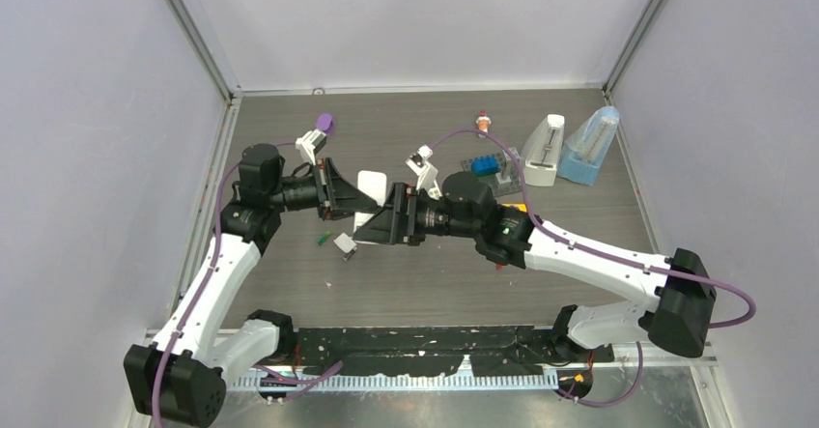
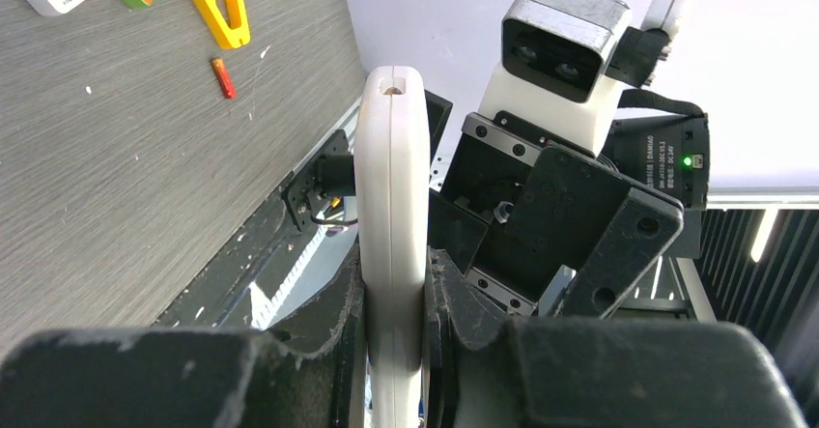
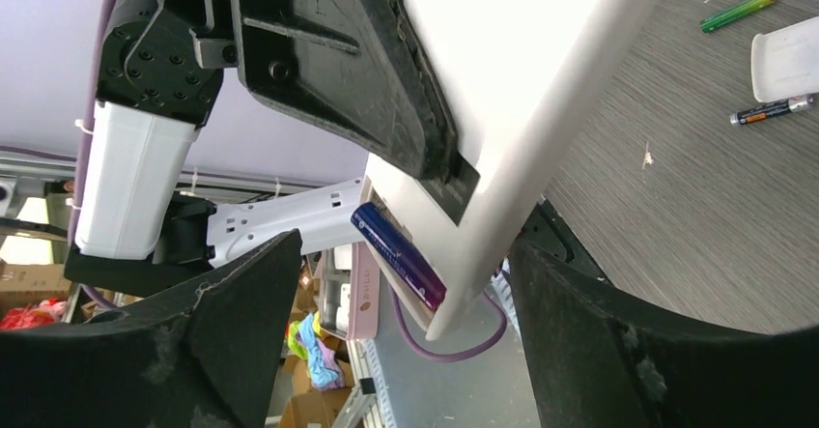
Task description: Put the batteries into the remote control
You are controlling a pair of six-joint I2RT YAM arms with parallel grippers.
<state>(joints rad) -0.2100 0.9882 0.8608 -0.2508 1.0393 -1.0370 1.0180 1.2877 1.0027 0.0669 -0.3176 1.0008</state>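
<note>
Left fingers: your left gripper (image 2: 391, 298) is clamped hard on both sides of the white remote (image 2: 391, 186) and holds it edge-on, clear of the tabletop.
Right fingers: your right gripper (image 3: 406, 244) is spread wide and empty, with one finger on each side of the remote's open end and neither touching it.
Purple battery (image 3: 398, 254): it lies in the remote's open bay. You cannot tell from here whether it is pressed fully home.
Remote position: in the air over the middle of the tabletop, between the two grippers.
Loose batteries: the green battery (image 3: 737, 10) and the dark-and-silver battery (image 3: 771, 111) lie left of the tabletop's middle, just beside a white cover piece (image 3: 787, 58). The red-orange battery (image 2: 223, 76) lies well apart from them.
Step, as judged: the right fingers are closing again to press the purple battery home.
Doing it well: hold the left clamp steady. Once the purple battery is home, draw the right fingers straight back so they do not knock the remote. Take the next battery by its middle and match its flat end to the spring.
</note>
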